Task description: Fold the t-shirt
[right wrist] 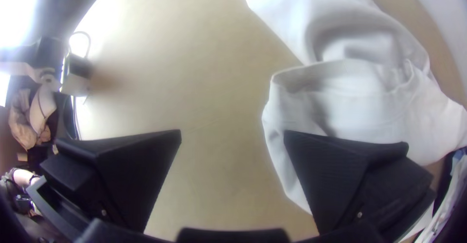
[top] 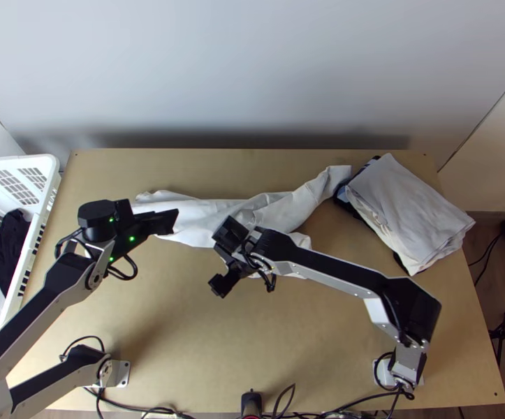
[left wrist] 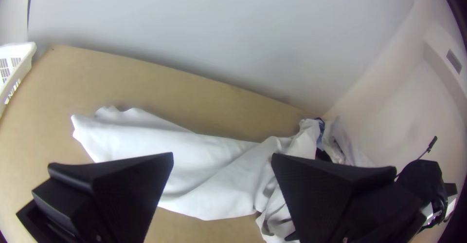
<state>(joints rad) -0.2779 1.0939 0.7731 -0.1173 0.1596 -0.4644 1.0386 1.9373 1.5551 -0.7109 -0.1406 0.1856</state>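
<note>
The white t-shirt (top: 280, 207) lies bunched in a long, crumpled band across the table's middle, one end stretching up toward the folded cloths. My left gripper (top: 166, 222) is open above the shirt's left part. Open too is my right gripper (top: 218, 261), over the shirt's near edge around the middle. In the left wrist view the shirt (left wrist: 214, 179) stretches beyond the gripper (left wrist: 222, 154), whose fingers stand wide apart. The right wrist view has loose folds of the shirt (right wrist: 360, 97) by one finger of the gripper (right wrist: 232, 132), with bare table between the fingers.
A stack of folded white cloth (top: 409, 209) rests at the table's right, dark and blue cloth under its edge. At the left stands a white basket (top: 51, 183) holding a black cloth (top: 9, 248). Bare wood (top: 182, 335) lies nearer the bases. Cables run along the near edge.
</note>
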